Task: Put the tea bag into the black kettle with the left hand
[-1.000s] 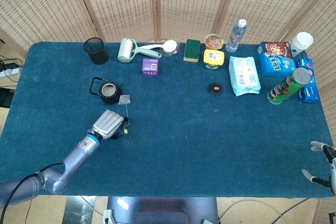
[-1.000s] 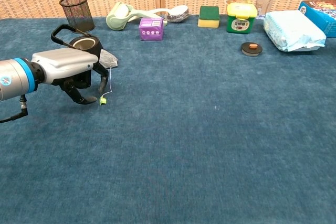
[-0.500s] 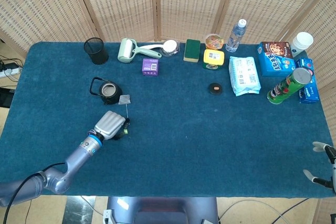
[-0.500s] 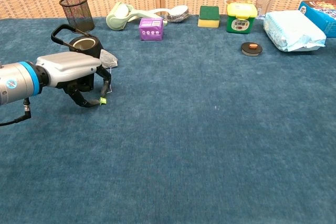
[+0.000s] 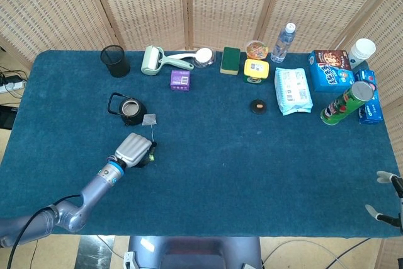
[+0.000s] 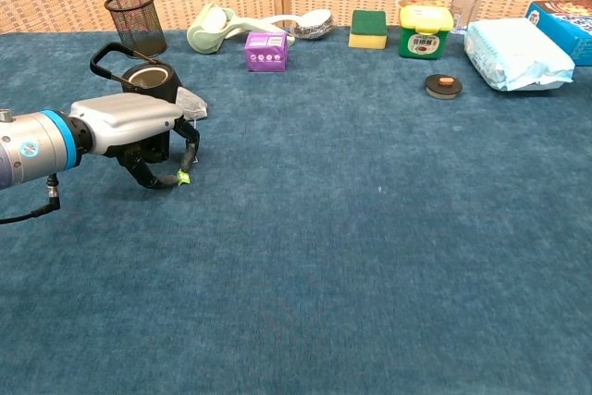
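Observation:
The black kettle (image 5: 130, 108) (image 6: 148, 80) stands lidless at the table's left, its handle pointing left. The tea bag pouch (image 5: 149, 119) (image 6: 192, 103) lies against the kettle's right side. Its string runs toward me to a small yellow-green tag (image 6: 183, 176) on the cloth. My left hand (image 5: 135, 149) (image 6: 129, 125) hovers low just in front of the kettle, palm down, and its curled fingertips (image 6: 190, 150) pinch the tag. My right hand (image 5: 398, 200) shows only at the head view's bottom right edge, fingers apart and holding nothing.
A mesh pen cup (image 5: 115, 60), lint roller (image 5: 153, 61) and purple box (image 5: 180, 79) sit behind the kettle. A black round lid (image 5: 257, 106), tissue pack (image 5: 293, 91), chips can (image 5: 343, 102) and boxes fill the right side.
My left hand has slid a little forward and right, and its fingers have curled in onto the tea bag's tag. The right hand has stayed nearly still at the frame edge.

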Available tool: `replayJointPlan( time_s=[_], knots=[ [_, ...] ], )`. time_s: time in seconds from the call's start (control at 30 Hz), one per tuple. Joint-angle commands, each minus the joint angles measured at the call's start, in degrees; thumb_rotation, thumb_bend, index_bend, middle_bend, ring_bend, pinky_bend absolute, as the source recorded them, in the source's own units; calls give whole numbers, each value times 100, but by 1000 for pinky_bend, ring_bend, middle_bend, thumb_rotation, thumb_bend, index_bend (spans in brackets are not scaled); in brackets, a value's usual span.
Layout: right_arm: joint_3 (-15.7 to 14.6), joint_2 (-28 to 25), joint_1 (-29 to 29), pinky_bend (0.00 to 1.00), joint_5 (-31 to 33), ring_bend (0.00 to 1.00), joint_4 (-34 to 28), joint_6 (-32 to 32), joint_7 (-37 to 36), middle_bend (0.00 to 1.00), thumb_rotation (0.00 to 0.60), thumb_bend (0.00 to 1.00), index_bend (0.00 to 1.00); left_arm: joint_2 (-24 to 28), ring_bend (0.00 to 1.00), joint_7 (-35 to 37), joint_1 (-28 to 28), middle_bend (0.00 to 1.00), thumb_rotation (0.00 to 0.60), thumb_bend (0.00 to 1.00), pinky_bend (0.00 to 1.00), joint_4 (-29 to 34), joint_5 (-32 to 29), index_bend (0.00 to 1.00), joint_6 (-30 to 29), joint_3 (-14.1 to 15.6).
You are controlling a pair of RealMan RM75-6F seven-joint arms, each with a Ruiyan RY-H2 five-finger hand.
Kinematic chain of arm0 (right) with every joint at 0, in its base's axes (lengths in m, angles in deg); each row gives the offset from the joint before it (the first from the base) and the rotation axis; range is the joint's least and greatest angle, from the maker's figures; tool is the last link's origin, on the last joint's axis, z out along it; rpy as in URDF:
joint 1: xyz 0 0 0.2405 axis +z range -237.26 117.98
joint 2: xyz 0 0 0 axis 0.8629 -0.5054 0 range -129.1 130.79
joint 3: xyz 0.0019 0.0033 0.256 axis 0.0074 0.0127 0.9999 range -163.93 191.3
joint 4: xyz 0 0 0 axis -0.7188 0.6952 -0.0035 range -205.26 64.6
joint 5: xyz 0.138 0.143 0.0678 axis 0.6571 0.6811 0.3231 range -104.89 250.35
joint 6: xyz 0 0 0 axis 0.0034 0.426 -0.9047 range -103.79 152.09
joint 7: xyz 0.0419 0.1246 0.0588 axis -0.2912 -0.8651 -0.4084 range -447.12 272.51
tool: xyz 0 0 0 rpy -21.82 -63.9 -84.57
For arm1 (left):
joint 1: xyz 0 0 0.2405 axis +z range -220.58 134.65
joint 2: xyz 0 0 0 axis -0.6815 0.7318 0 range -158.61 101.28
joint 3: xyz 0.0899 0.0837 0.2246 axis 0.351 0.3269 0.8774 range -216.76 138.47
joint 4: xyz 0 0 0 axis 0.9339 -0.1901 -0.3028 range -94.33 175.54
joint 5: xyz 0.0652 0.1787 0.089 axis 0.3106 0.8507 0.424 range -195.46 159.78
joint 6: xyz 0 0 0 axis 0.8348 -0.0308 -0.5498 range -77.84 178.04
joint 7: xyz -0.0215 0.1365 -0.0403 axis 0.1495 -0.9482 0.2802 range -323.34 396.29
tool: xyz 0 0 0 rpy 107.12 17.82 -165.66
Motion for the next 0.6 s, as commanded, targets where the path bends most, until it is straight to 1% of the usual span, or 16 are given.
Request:
replayJointPlan(
  time_s=[0.03, 0.6],
  knots=[
    [2, 4, 1, 421, 5, 303, 13, -9, -14, 366, 600, 99, 262, -12, 980, 1, -8, 1000, 600, 434, 899, -16, -28, 505, 23, 1],
    [6, 19, -30, 421, 8, 303, 63, 1, -64, 366, 600, 99, 262, -13, 981, -68, -38, 1000, 600, 447, 899, 59, -107, 505, 54, 40]
  ],
)
